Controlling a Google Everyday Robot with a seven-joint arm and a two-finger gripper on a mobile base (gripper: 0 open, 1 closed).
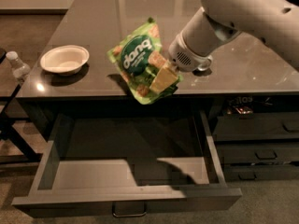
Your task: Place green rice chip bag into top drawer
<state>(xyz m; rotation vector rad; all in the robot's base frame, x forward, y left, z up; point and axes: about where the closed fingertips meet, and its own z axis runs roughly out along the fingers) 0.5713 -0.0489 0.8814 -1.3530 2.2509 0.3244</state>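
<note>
The green rice chip bag (139,62) with its round "dang" logo hangs in the air, tilted, over the counter's front edge and the back of the open drawer. My gripper (163,77) is shut on the bag's lower right part, its tan fingers (164,78) pressed on the pouch. The white arm reaches in from the upper right. The top drawer (126,202) is pulled wide open below, its grey floor bare and partly shadowed, with a small metal handle on its front.
A white bowl (64,59) sits on the dark counter (261,73) at the left. A clear bottle (17,65) stands off the counter's left end. Narrower stacked drawers (259,139) are at the right. The soda can is hidden behind the arm.
</note>
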